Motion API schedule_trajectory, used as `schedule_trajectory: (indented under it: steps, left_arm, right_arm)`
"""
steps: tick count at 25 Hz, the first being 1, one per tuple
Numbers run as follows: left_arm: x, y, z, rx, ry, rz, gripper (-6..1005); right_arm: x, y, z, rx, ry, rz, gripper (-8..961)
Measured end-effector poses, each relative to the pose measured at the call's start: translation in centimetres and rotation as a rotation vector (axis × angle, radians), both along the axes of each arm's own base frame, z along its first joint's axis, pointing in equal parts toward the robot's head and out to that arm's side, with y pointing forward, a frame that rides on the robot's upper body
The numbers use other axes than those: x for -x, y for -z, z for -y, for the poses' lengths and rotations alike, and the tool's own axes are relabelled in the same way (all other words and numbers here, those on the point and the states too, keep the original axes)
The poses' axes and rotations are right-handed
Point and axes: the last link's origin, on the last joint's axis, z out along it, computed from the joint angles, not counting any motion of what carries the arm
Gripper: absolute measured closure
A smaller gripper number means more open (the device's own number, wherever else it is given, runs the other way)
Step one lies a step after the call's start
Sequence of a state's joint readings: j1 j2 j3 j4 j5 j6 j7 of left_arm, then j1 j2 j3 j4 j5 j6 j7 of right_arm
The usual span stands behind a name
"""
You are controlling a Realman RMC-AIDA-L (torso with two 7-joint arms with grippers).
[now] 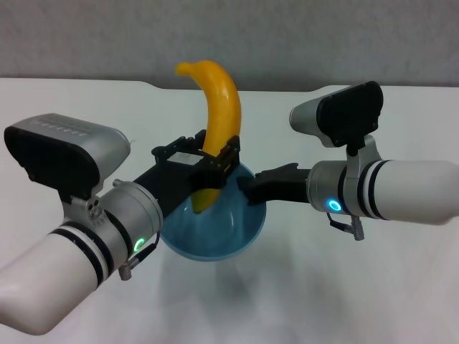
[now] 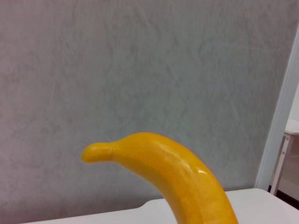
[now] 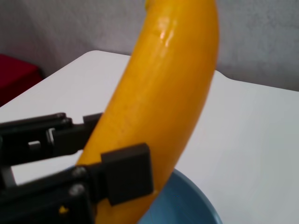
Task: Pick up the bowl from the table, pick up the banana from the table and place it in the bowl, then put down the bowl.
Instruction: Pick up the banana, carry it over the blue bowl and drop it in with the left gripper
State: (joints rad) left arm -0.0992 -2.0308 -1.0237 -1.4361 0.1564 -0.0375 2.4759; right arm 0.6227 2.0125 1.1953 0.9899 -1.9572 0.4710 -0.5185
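Head view: the left gripper (image 1: 215, 159) is clamped on the banana (image 1: 219, 115), upright over the bowl (image 1: 215, 229); from 3 o'clock the right gripper (image 1: 247, 188) grips the bowl's rim above the table (image 1: 358, 287). Left wrist view: banana (image 2: 177, 177) only. Right wrist view: black fingers (image 3: 126, 172) pinch the banana (image 3: 163, 102) over the bowl (image 3: 187, 207).

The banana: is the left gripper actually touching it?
Touching. In the right wrist view, the left gripper has its black fingers pressed against both sides of the banana, holding it upright over the bowl.

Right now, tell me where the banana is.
Head view, centre: the banana stands nearly upright in the left claw, lower end inside the bowl held by the right claw.
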Motion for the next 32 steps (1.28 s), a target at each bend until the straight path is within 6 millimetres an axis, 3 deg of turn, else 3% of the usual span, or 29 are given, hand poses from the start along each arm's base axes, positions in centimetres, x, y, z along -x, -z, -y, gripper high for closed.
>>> schedule_trajectory:
  steps: [10,32]
  left_arm:
    - [1.7,0.3,0.2,0.008,-0.043,-0.018,459]
    - [1.9,0.8,0.6,0.014,0.001,-0.004,449]
  right_arm:
    - [-0.1,-0.3,0.1,-0.004,0.003,-0.006,925]
    - [-1.0,-1.3,-0.6,-0.036,0.027,-0.004,925]
